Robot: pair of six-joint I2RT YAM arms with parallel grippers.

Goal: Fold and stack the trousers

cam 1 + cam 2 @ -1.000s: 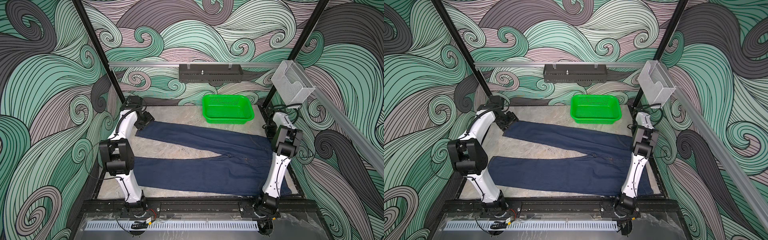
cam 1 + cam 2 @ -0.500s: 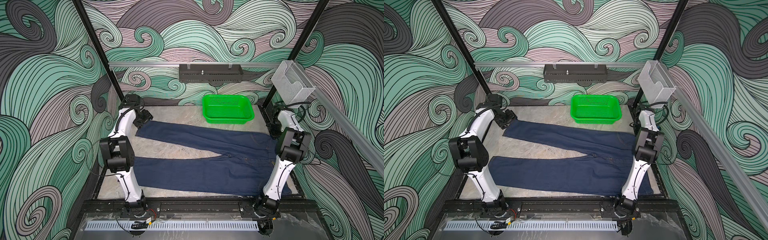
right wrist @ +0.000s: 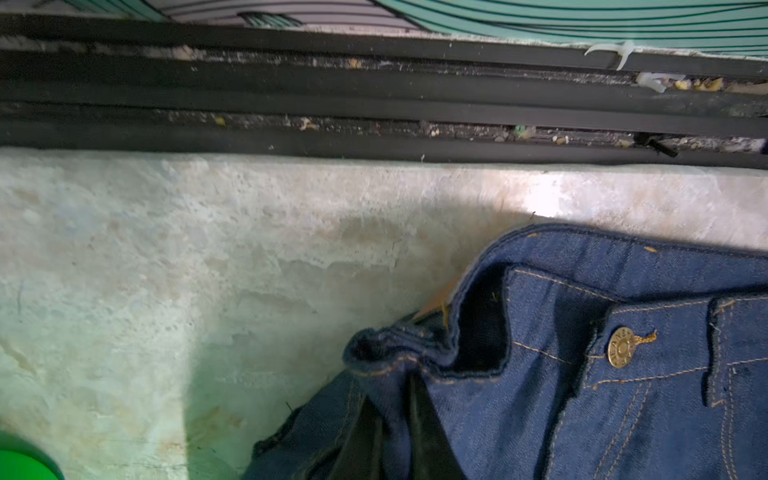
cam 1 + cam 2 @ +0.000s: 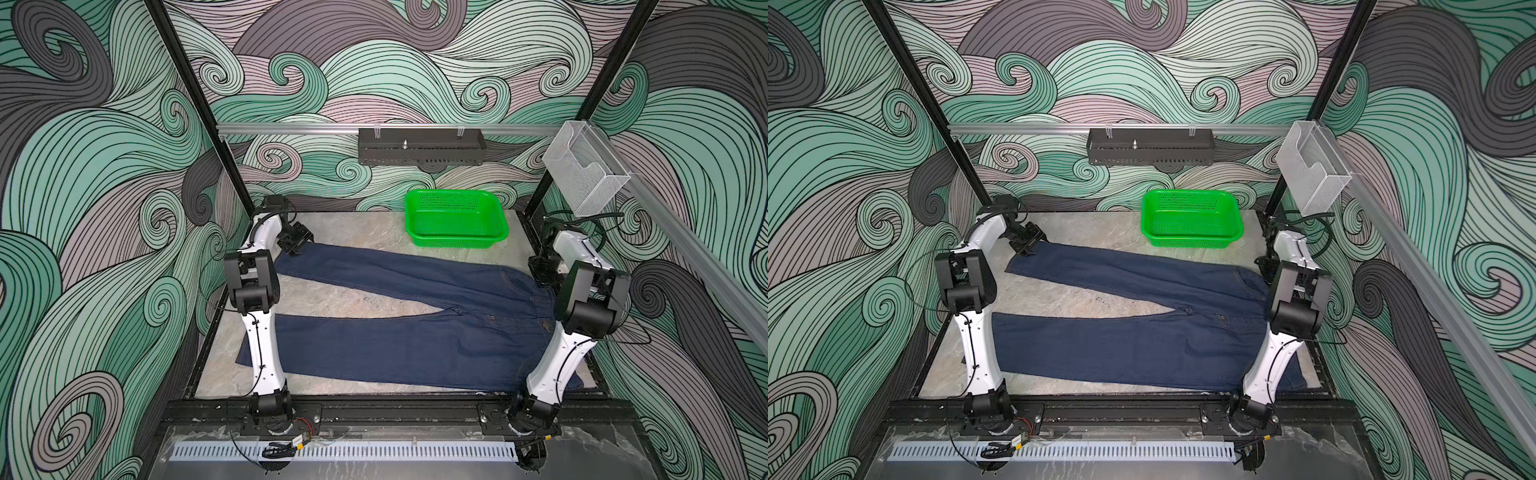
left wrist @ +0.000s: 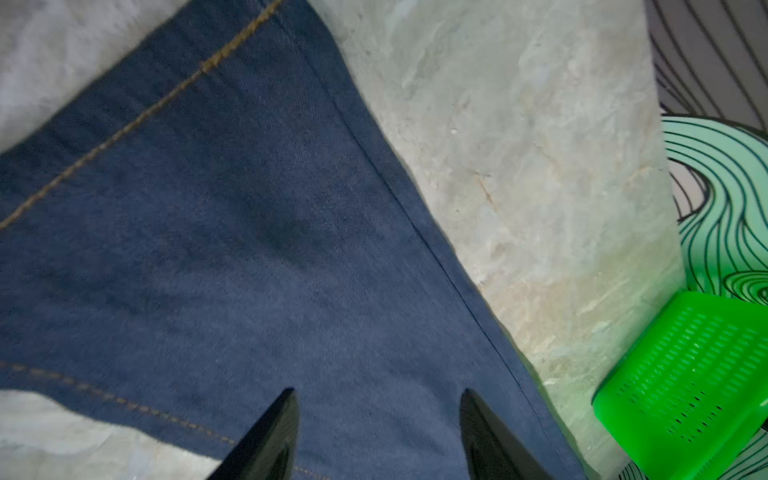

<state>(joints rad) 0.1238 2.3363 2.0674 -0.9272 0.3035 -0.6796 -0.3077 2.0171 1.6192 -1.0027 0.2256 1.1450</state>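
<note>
Trousers (image 4: 395, 345) of dark navy denim lie spread flat on the pale marbled tabletop (image 4: 332, 299), seen in both top views (image 4: 1121, 345), with the waist at the right and the two legs running out to the left. The near leg lies along the near edge, its hem at the near left behind the left arm's lower link. A wedge of bare tabletop (image 4: 1059, 299) separates it from the far leg, which angles away toward the far left.

At the far-left hem the left gripper (image 4: 296, 245) (image 4: 1027, 245) hangs just over the cloth. In the left wrist view its fingers stand apart (image 5: 376, 390), released, with flat denim (image 5: 249, 249) and a line of orange-tan stitching (image 5: 137, 116) showing between and beyond them.

At the right, the right gripper (image 4: 540, 274) (image 4: 1264, 266) is down at the far corner of the waistband. In the right wrist view it is clenched on the trousers (image 3: 582, 395): the dark fingers (image 3: 390, 399) pinch a bunched fold of waistband, and a brass button (image 3: 620, 347) shows just beside the gathered edge.

Farther back, right of centre, a green perforated basket (image 4: 453, 241) (image 4: 1190, 241) sits on the tabletop, apart from the denim. A black tray (image 4: 419, 147) hangs on the far rail, and a clear box (image 4: 582, 174) is mounted at the far right post.
</note>
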